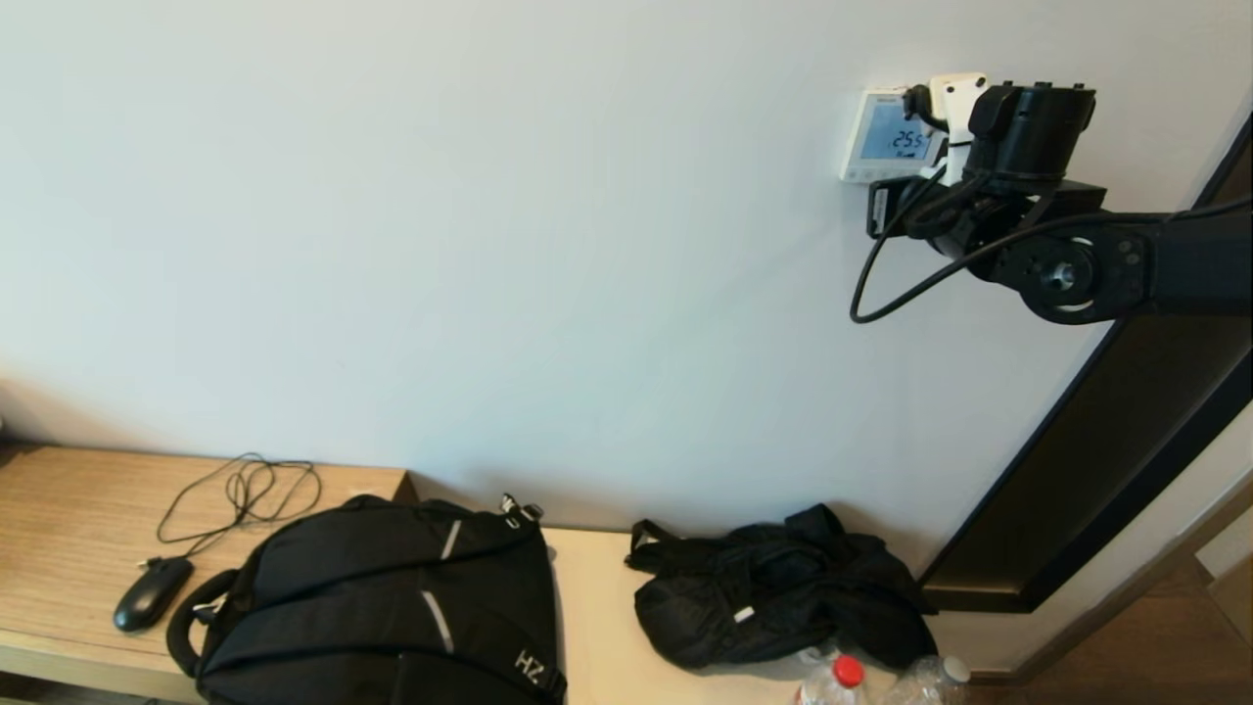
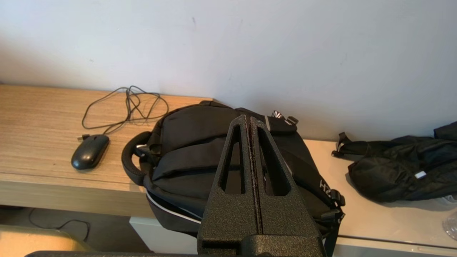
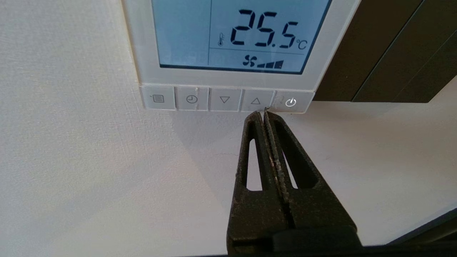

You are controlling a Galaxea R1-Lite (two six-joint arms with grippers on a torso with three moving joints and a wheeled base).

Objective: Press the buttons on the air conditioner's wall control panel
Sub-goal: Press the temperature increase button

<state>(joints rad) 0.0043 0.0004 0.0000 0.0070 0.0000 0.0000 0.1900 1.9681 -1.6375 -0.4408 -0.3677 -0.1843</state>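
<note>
The white wall control panel [image 1: 881,137] hangs high on the wall at the right, its pale blue screen reading 25.5. In the right wrist view the panel [image 3: 228,76] fills the top, with a row of pale square buttons [image 3: 225,99] along its lower edge. My right gripper [image 3: 263,113] is shut and empty. Its tips sit just below the row, between the up-arrow button [image 3: 255,101] and the power button [image 3: 291,102]. In the head view the right arm's wrist covers the panel's right side. My left gripper [image 2: 248,119] is shut and empty, hanging above a black backpack [image 2: 200,150].
A dark brown plate [image 3: 378,50] adjoins the panel on the wall. Below, a wooden bench [image 1: 69,529] holds a black mouse [image 1: 149,593] with its cable; a white cabinet beside it holds a black bag [image 1: 773,587] and two bottles [image 1: 842,681], and the backpack lies across both. A dark door frame [image 1: 1106,441] runs at the right.
</note>
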